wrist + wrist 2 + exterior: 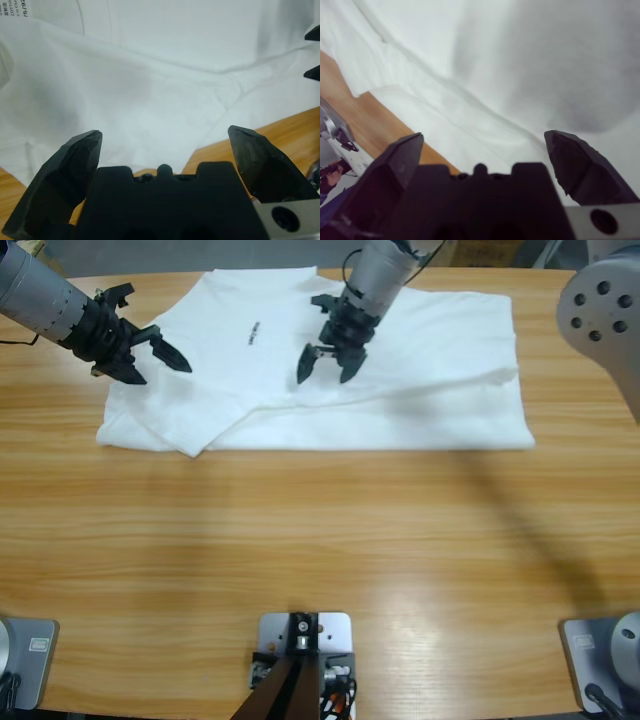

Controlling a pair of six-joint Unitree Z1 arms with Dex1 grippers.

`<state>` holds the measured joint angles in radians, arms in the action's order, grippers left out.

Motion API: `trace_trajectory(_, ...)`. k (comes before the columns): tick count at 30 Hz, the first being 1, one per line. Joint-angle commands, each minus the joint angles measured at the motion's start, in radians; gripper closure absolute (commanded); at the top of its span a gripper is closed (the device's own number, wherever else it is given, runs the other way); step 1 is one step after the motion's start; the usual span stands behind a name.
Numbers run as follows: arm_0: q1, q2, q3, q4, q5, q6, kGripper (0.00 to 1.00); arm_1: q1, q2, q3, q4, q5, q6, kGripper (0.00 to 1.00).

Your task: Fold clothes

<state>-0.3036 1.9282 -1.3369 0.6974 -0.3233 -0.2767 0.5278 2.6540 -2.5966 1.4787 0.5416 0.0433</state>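
Observation:
The white T-shirt (400, 390) lies flat across the far half of the table, with its small dark chest mark (251, 335) facing up. Its left part is folded over into a diagonal crease. My left gripper (165, 373) comes in from the left and hovers open over the shirt's left end. In the left wrist view the cloth (150, 90) fills the space beyond my open left gripper (165, 137). My right gripper (323, 378) reaches down from the top, open just above the shirt's middle. White fabric (520, 60) lies under my open right gripper (482, 137).
Bare wooden table (320, 540) spreads in front of the shirt's near edge. A large silver elbow (600, 310) hangs at the upper right. The tips of the other gripper (314, 50) show at the left wrist view's right edge, and a printed label (15, 7) at its top left.

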Motion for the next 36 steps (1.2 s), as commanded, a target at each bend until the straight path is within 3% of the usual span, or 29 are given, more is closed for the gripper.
trace_trajectory(1, 0.012, 0.057, -0.002, 0.013, 0.004, 0.013, 0.023, -0.012, 0.133, -0.173, 0.090, -0.031, -0.020, 0.000)
trace_trajectory(4, 0.013, 0.055, -0.002, 0.016, 0.004, 0.014, 0.023, -0.037, 0.123, -0.234, 0.121, -0.078, -0.023, 0.000)
trace_trajectory(6, 0.013, 0.052, -0.002, 0.017, 0.004, 0.015, 0.023, -0.072, 0.066, -0.231, 0.132, -0.164, -0.004, 0.000)
trace_trajectory(8, 0.012, 0.049, -0.002, 0.017, 0.003, 0.016, 0.023, -0.107, -0.015, -0.181, 0.132, -0.239, 0.030, 0.000)
trace_trajectory(15, -0.001, 0.038, -0.004, 0.038, 0.003, 0.026, 0.023, -0.186, -0.253, 0.008, 0.129, -0.368, 0.038, 0.000)
trace_trajectory(19, -0.016, 0.015, -0.012, 0.066, 0.004, 0.031, 0.023, -0.187, -0.304, 0.037, 0.129, -0.366, 0.035, 0.000)
trace_trajectory(22, -0.034, -0.015, -0.013, 0.086, 0.006, 0.031, 0.023, -0.188, -0.327, 0.187, 0.113, -0.367, 0.032, 0.000)
trace_trajectory(24, -0.035, -0.037, 0.006, 0.112, 0.006, 0.030, 0.023, -0.200, -0.398, 0.339, 0.023, -0.356, 0.033, 0.000)
trace_trajectory(27, -0.010, -0.100, 0.114, 0.106, -0.003, 0.014, 0.078, -0.262, -0.529, 0.578, -0.133, -0.276, 0.033, 0.000)
trace_trajectory(31, 0.005, -0.213, 0.331, -0.036, -0.022, -0.047, 0.087, -0.325, -0.632, 0.826, -0.255, -0.235, 0.027, 0.000)
trace_trajectory(36, 0.020, -0.245, 0.432, -0.182, -0.102, -0.122, 0.092, -0.330, -0.721, 1.001, -0.334, -0.216, 0.029, 0.000)
